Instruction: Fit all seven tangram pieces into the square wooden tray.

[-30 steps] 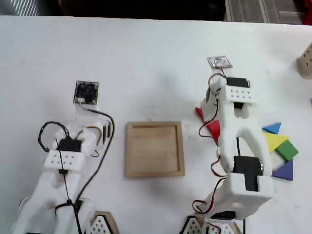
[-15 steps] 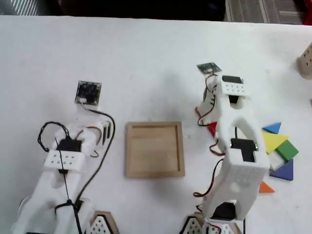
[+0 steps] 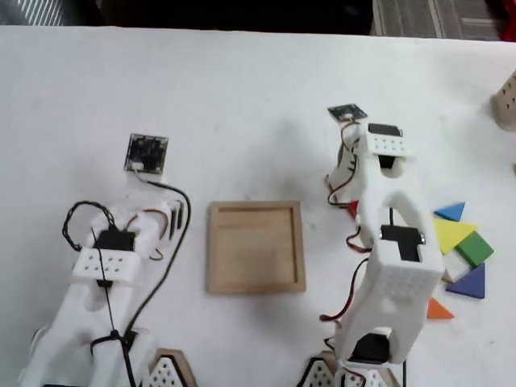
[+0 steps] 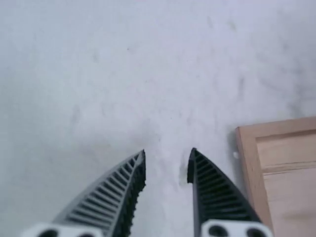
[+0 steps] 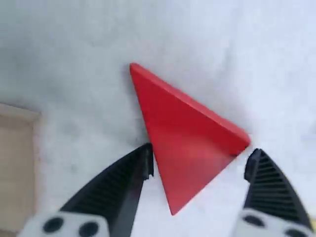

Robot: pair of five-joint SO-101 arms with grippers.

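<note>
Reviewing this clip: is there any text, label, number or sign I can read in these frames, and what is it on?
No readable text in any view.
The wooden tray, the red triangle and the other coloured pieces bear no print.
The small circuit board by one arm and the second board by the other may carry markings, but they are too small to read.

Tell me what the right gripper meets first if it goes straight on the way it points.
The right gripper would most likely meet the red triangle, lying on the table between its open jaws; depth is unclear.
</note>
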